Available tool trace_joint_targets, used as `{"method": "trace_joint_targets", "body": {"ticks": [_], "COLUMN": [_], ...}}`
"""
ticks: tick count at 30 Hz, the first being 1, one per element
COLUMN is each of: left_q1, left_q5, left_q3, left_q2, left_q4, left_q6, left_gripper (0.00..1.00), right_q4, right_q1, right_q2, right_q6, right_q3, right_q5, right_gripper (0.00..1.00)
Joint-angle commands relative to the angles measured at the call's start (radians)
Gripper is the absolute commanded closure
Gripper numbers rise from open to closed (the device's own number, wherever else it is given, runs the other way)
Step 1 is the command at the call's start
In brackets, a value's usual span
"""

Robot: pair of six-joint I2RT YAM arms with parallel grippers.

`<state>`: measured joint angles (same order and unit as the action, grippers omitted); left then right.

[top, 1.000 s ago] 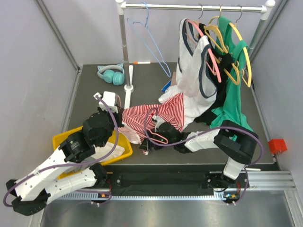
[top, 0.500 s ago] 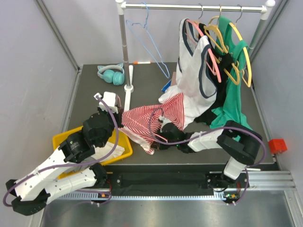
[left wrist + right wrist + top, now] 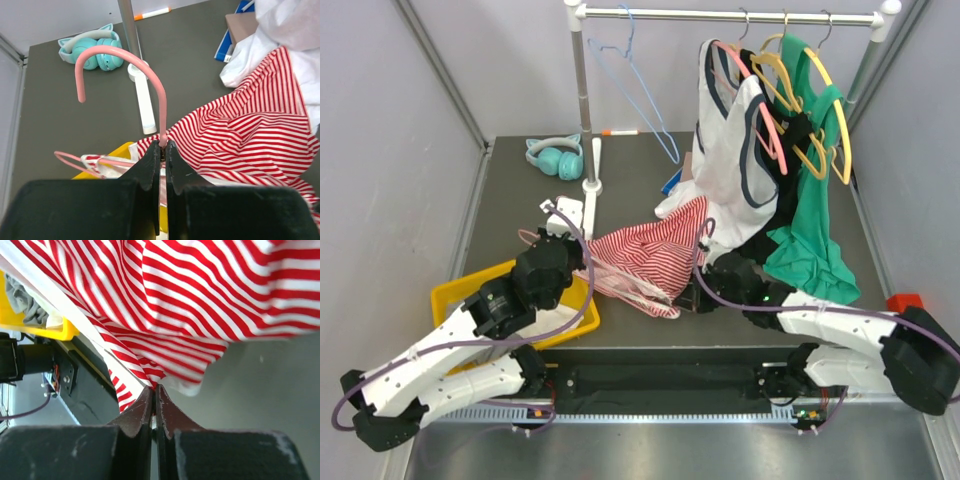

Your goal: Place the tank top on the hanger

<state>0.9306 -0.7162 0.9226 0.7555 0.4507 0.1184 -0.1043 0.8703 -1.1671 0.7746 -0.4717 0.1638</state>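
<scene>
The tank top point(image 3: 645, 250), red and white striped, lies bunched at mid-table, its lower edge lifted toward the front. My right gripper point(image 3: 688, 297) is shut on the hem of the tank top point(image 3: 200, 300); in the right wrist view the gripper point(image 3: 154, 388) pinches a fold of striped cloth. My left gripper point(image 3: 584, 260) is at the garment's left end. In the left wrist view that gripper point(image 3: 163, 146) is shut on the neck of the salmon-pink hanger point(image 3: 161, 110). The hook curves up and left, and one thin arm runs under the tank top point(image 3: 250, 130).
A yellow bin point(image 3: 470, 290) sits under my left arm. Teal headphones point(image 3: 555, 155) and an orange marker point(image 3: 620, 131) lie at the back by the rack pole point(image 3: 582, 100). The rail carries a light blue hanger point(image 3: 635, 90), a white navy-trimmed top point(image 3: 735, 150) and a green garment point(image 3: 815, 220).
My right gripper shut on the tank top's hem and drew it to the right as that arm stretched out. The left arm moved slightly right with the hanger.
</scene>
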Motion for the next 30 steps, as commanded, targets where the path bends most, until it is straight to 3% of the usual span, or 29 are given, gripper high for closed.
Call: {"method": "trace_joint_targets", "body": {"ticks": [1, 7, 13, 30], "left_q1": [-0.001, -0.001, -0.001, -0.001], "left_q5": [-0.106, -0.138, -0.15, -0.114], "left_q3": [-0.016, -0.053, -0.088, -0.122], "left_q2": [0.022, 0.06, 0.079, 0.085], "left_q4": [-0.138, -0.245, -0.308, -0.339], "left_q6": [-0.1, -0.134, -0.14, -0.077], "left_gripper": [1.0, 1.0, 1.0, 1.0], "right_q4": [0.257, 0.484, 0.592, 0.557], "right_q1": [-0.048, -0.054, -0.054, -0.056], "right_q2": [0.127, 0.214, 0.276, 0.21], "right_q6": [-0.069, -0.121, -0.107, -0.084], "right_q3": [-0.034, -0.152, -0.234, -0.354], "right_q5": [0.06, 0.121, 0.134, 0.143], "right_gripper": [1.0, 1.0, 1.0, 1.0]}}
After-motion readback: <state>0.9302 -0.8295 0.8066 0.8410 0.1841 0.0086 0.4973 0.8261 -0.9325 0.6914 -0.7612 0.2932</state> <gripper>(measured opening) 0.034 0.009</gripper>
